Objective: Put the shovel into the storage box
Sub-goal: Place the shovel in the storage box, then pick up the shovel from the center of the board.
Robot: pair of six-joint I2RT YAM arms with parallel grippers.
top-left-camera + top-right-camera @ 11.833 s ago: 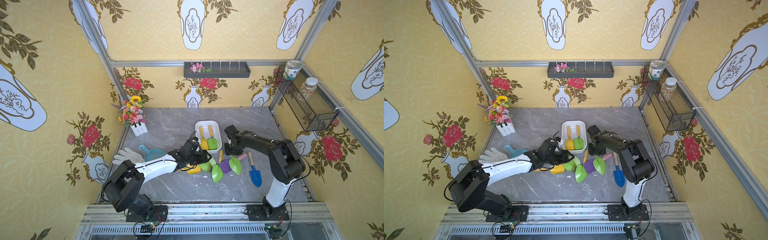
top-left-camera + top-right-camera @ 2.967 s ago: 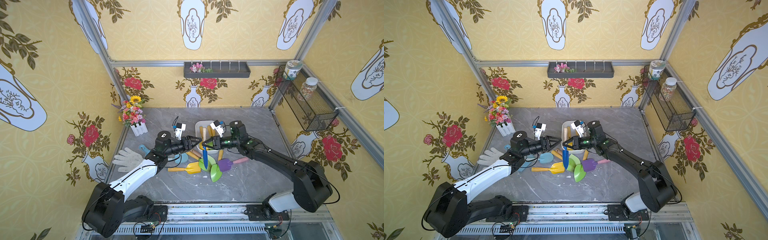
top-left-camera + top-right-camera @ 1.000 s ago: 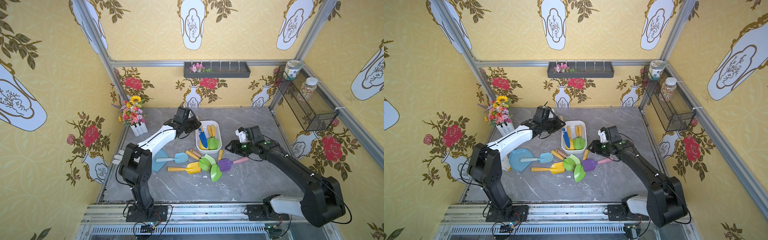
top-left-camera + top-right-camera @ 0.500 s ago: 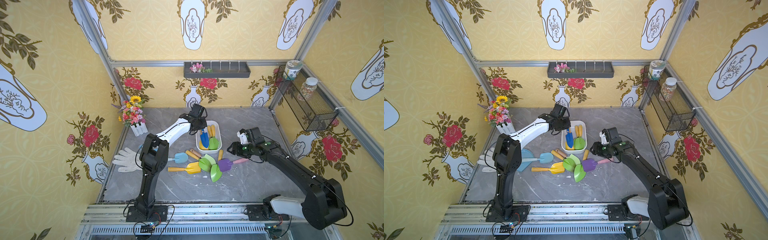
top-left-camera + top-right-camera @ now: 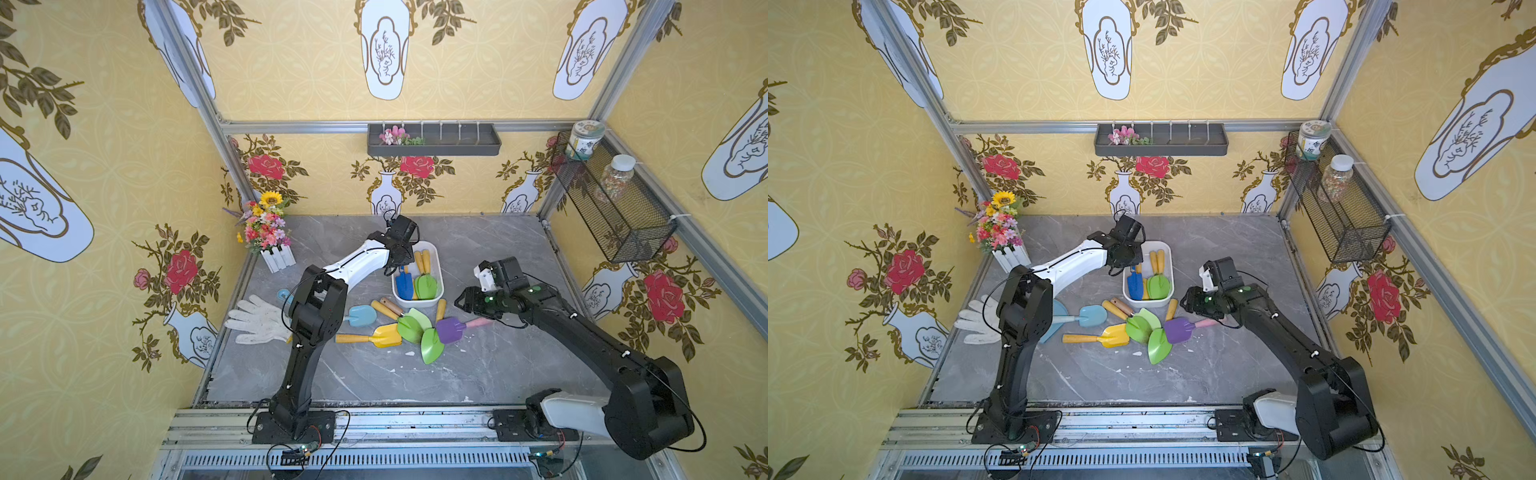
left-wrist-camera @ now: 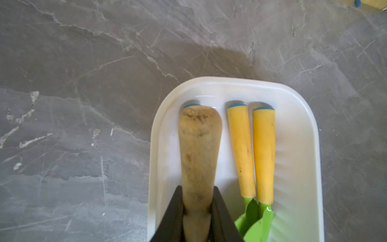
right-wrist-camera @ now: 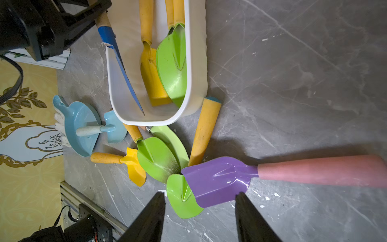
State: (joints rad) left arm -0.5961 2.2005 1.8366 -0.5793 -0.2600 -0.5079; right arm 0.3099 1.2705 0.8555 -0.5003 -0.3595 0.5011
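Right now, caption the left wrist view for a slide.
Left gripper holds a wooden shovel handle over the white box, beside two yellow handles.

You worked in staged lab cell, not real home. Aluminium frame (image 5: 291, 126) carried yellow vase-and-rose wallpaper (image 5: 291, 62) as walls. Two arms (image 5: 582, 336) stood mounted on metal rail (image 5: 415, 428), bare wiring (image 5: 291, 457) at front. Marble-look table (image 5: 478, 365), flowers (image 5: 266, 226), glove (image 5: 259, 320) gave garden-shed look, props only.

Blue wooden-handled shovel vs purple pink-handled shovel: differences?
Place: blue wooden-handled shovel in the white plastic storage box, purple pink-handled shovel on the grey table. Grip: left gripper clamps the blue shovel's handle; purple shovel lies free. Both: small hand shovels.
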